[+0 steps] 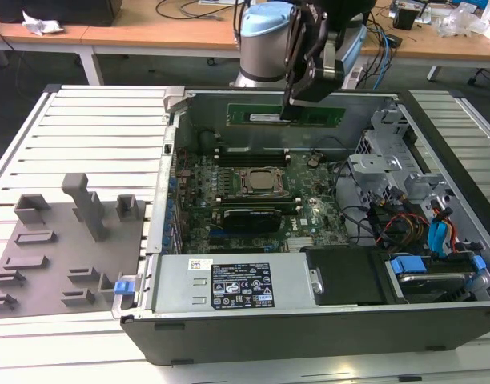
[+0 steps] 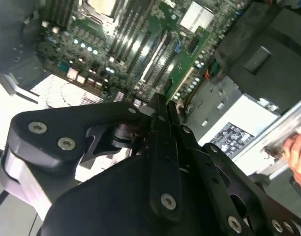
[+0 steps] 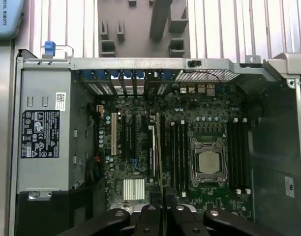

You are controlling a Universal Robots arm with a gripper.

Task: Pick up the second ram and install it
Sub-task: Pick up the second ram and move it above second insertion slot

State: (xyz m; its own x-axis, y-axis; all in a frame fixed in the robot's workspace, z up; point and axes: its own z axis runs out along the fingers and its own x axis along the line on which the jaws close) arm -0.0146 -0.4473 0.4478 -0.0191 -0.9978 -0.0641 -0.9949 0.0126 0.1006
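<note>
Up over the open computer case (image 1: 309,340), the gripper (image 1: 291,102) has the second ram (image 1: 257,116) pinched by its top edge, the fingers (image 1: 296,84) drawn narrow onto the green strip. The strip hangs level and lengthwise by the case wall farthest from the exterior camera. It is well apart from the memory slots (image 1: 253,152) and the silver processor socket (image 1: 259,181) below.

A small white sticker sits on the strip's face, its print too small to read. The grey metal housing (image 1: 181,280) carries a black label (image 1: 239,290) and a white sticker (image 1: 198,265).

In the first wrist view the black fingers (image 3: 149,216) meet over the board, the second ram (image 3: 161,157) edge-on between them. The case rests on a slatted surface (image 1: 93,128).
</note>
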